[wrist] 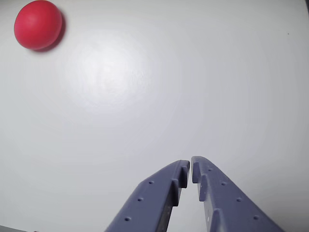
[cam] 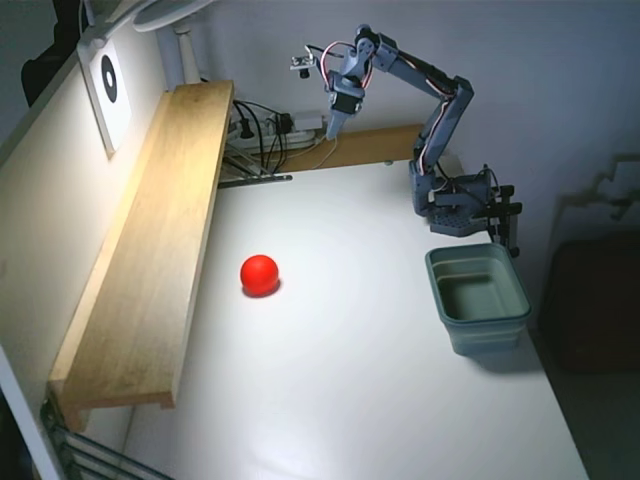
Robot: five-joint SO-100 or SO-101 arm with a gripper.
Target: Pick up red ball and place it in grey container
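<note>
1. I am seeing the gripper (wrist: 190, 166) raised over the table's (cam: 350, 400) far edge, jaws closed on nothing.
2. The red ball (cam: 259, 273) is sitting toward the table's left side, well apart from the grey container (cam: 478, 297) at the right edge.
3. I am judging the ball light, smooth and prone to rolling; I am planning to pinch across its widest part.

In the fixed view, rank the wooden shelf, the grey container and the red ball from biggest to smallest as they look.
1. wooden shelf, by far the largest, running along the table's left side
2. grey container, mid-sized
3. red ball, smallest, clearly narrower than the container
</note>
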